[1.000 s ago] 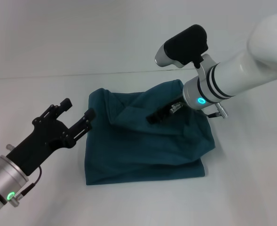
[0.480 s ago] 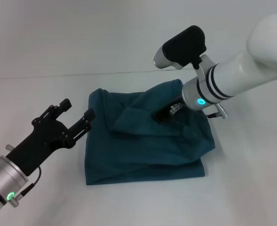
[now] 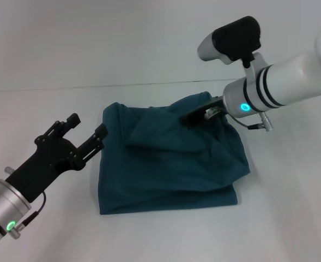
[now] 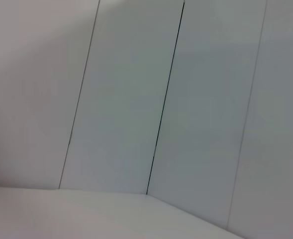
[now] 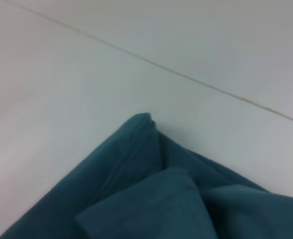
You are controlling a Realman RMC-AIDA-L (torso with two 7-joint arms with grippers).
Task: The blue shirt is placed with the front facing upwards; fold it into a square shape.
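Blue shirt point(image 3: 171, 164) is seen lying bunched on the white table point(image 3: 291, 218); soft, light, limp cloth is judged best pinched at an edge; right gripper point(image 3: 195, 116) pinches its far fold; left gripper point(image 3: 86, 135) hovers spread beside it.

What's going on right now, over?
Right gripper over shirt's far edge. Left gripper open beside its left edge. Shirt bunched, not square. Nothing in the way.
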